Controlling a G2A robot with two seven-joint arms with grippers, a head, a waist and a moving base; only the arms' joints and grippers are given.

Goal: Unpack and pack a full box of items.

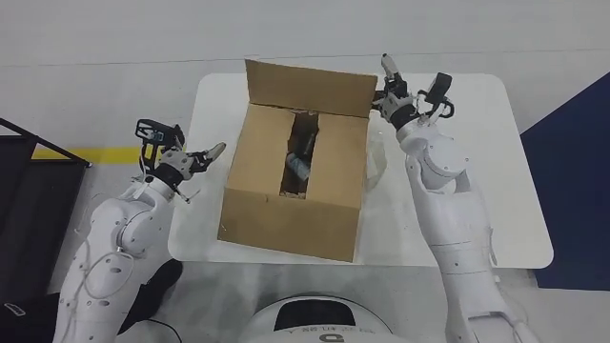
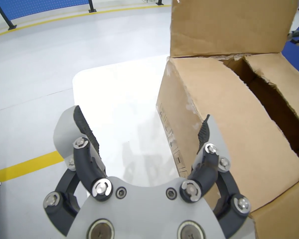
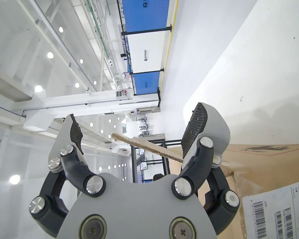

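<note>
A pale grey hall floor (image 1: 286,19) crossed by a yellow line (image 1: 86,154) is seen around a white desk (image 1: 467,210) with rounded corners. The cardboard box (image 1: 286,219) is set near the middle of the desk. Its far flap (image 1: 310,88) is stood upright, while the left flap (image 1: 262,148) and the right flap (image 1: 338,157) are folded in over the top, a narrow slot being left between their torn edges. Through that slot a dark item (image 1: 305,133) and a pale bluish item (image 1: 296,164) are glimpsed; what they are cannot be told. The left jaws are held wide open and empty, just beside the box's left wall, over the desk's left edge. The right jaws are likewise spread wide with nothing gripped, at the box's far right corner, beside the end of the upright flap.

The unpacking is judged barely begun, with the side flaps as the step in hand. Each flap is best taken by its free edge along the slot and swung outward and down rather than pulled upward, so that the box is not lifted or slid across the desk. The torn card is best gripped well in from its ragged rim, lest a piece be ripped away
</note>
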